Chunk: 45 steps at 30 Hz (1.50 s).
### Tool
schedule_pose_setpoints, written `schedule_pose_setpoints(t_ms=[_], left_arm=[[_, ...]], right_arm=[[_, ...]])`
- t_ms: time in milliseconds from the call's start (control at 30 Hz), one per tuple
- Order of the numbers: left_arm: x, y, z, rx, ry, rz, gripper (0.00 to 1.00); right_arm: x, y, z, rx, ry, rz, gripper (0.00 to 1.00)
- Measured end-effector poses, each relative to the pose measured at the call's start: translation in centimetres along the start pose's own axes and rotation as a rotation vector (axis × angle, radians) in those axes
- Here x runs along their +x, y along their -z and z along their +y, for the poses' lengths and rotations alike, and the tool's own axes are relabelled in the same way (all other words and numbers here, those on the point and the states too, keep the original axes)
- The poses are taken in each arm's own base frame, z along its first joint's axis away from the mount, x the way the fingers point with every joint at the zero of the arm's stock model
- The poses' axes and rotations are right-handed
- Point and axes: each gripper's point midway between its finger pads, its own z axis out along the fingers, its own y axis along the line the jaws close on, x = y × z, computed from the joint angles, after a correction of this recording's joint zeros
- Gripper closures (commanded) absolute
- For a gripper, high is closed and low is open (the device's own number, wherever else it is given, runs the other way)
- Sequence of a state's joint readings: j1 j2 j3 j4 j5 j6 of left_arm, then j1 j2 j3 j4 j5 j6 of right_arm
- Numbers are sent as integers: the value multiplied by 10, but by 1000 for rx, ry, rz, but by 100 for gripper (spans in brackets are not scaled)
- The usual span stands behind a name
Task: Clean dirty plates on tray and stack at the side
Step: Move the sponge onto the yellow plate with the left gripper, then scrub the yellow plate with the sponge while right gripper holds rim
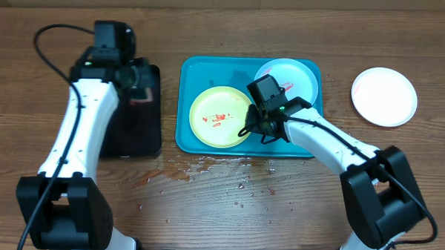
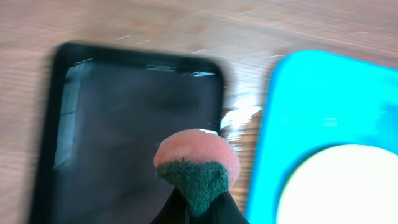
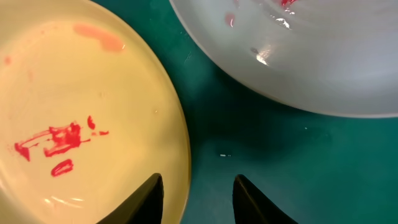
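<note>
The turquoise tray (image 1: 191,72) holds a yellow-green plate (image 1: 217,117) with red smears and a pale mint plate (image 1: 292,74) with red smears. A white plate (image 1: 384,96) lies on the table to the right, off the tray. My right gripper (image 3: 198,186) is open, low over the tray, its fingers straddling the right rim of the yellow-green plate (image 3: 81,112); the mint plate (image 3: 311,56) is beyond it. My left gripper (image 2: 198,208) is shut on a pink and green sponge (image 2: 198,163) above the black tray (image 2: 124,124).
The black tray (image 1: 138,111) sits left of the turquoise tray (image 2: 298,106). Water drops and red specks (image 1: 206,173) wet the wood in front of both trays. A black cable (image 1: 51,45) loops at the back left.
</note>
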State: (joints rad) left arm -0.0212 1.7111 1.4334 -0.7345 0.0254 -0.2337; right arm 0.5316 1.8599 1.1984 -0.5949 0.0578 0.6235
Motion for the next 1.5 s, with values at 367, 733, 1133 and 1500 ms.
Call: schedule_pose_setpoints(t_ms=[367,733,1133,1500], left_arm=[[34,-3,-145,237,-166,-6,96],[72,-54,-148,183,-86,142,96],[96,-90,-170,225,-52,206,96],[119,-128,-181,238,-33,250,96]], right_arm=[[-2,-20,2,-4,-18,-5,82],[-8,-27,8,-29,-55,-29,96],[-17,-26,16,-65,-105,-66,96],[-13,-31,17,-69,-125,-43,96]])
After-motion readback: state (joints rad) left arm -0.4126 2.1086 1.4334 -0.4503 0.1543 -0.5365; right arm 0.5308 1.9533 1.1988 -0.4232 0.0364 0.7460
